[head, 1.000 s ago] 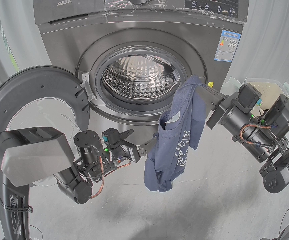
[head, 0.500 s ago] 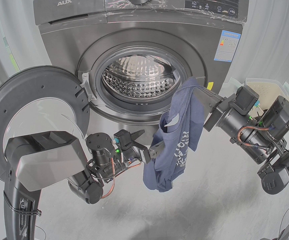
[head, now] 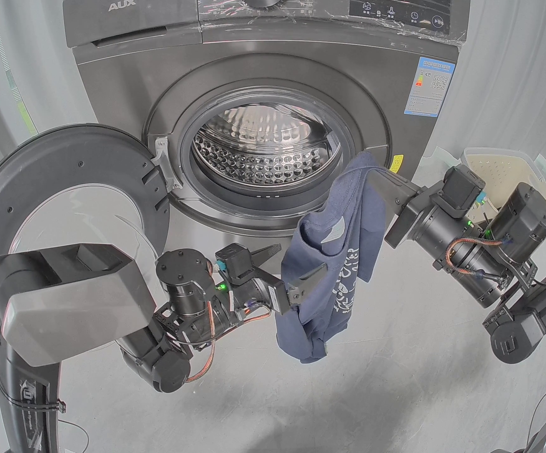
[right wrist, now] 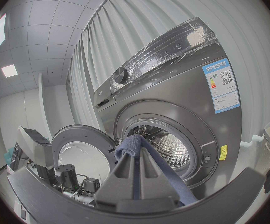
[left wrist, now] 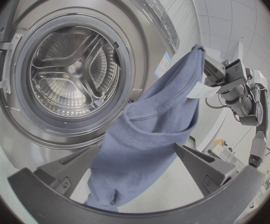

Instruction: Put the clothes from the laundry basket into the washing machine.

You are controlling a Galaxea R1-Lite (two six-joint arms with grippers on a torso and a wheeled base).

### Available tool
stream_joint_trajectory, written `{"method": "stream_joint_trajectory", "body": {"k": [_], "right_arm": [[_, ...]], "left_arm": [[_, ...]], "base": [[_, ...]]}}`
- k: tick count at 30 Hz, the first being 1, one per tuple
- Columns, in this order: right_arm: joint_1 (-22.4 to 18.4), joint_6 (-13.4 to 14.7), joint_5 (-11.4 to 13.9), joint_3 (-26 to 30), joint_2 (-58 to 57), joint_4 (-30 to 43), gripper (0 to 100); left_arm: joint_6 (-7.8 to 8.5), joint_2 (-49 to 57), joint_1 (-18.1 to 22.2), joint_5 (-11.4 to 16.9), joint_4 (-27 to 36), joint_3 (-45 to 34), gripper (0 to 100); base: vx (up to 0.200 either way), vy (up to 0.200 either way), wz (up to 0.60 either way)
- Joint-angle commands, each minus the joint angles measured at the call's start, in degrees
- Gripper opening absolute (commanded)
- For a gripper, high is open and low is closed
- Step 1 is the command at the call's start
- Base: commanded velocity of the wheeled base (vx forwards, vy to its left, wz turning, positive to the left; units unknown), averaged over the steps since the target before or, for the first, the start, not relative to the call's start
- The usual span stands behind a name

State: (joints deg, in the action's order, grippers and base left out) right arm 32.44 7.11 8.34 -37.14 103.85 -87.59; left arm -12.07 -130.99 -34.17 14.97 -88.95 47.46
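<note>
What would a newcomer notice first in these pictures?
A navy T-shirt hangs in front of the washing machine, pinched at its top by the right end effector. The left end effector stands open around its middle. The round door is swung open to the left, and the steel drum looks empty.

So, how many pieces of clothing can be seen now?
1. A navy T-shirt hangs before the open washing machine, pinched at its top by the right tool. The laundry basket is partly hidden; more may lie inside.
</note>
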Motion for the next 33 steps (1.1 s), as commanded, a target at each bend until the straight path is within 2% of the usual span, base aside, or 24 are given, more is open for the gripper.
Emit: {"method": "stream_joint_trajectory", "body": {"k": [1, 12, 16, 17, 21, 29, 33], "right_arm": [[0.0, 0.0, 0.0, 0.0, 0.4, 0.1, 0], [0.3, 0.0, 0.0, 0.0, 0.4, 0.0, 0], [0.0, -0.1, 0.1, 0.1, 0.4, -0.1, 0], [-0.1, -0.1, 0.2, 0.2, 0.4, -0.2, 0], [-0.2, -0.1, 0.4, 0.5, 0.3, -0.2, 0], [-0.2, -0.1, 0.5, 0.3, 0.1, -0.1, 0], [0.0, -0.1, 0.4, 0.3, 0.0, -0.1, 0]], "left_arm": [[0.03, 0.4, -1.8, 0.1, 0.1, 0.9, 100], [0.20, -1.5, -1.9, -0.5, 0.1, 2.8, 100], [1.70, -0.8, -1.1, -0.6, 0.1, 1.3, 100], [2.49, -0.5, -0.3, -0.6, 0.0, 0.4, 100], [3.63, 0.7, 0.4, -0.6, 0.0, -1.6, 100], [3.46, 1.3, 3.4, -0.4, 0.1, -1.8, 100], [3.19, 0.2, 3.4, -0.4, 0.1, -0.3, 100]], "base": [[0.000, 0.000, 0.00], [0.000, 0.000, 0.00], [0.000, 0.000, 0.00], [0.000, 0.000, 0.00], [0.000, 0.000, 0.00], [0.000, 0.000, 0.00], [0.000, 0.000, 0.00]]}}
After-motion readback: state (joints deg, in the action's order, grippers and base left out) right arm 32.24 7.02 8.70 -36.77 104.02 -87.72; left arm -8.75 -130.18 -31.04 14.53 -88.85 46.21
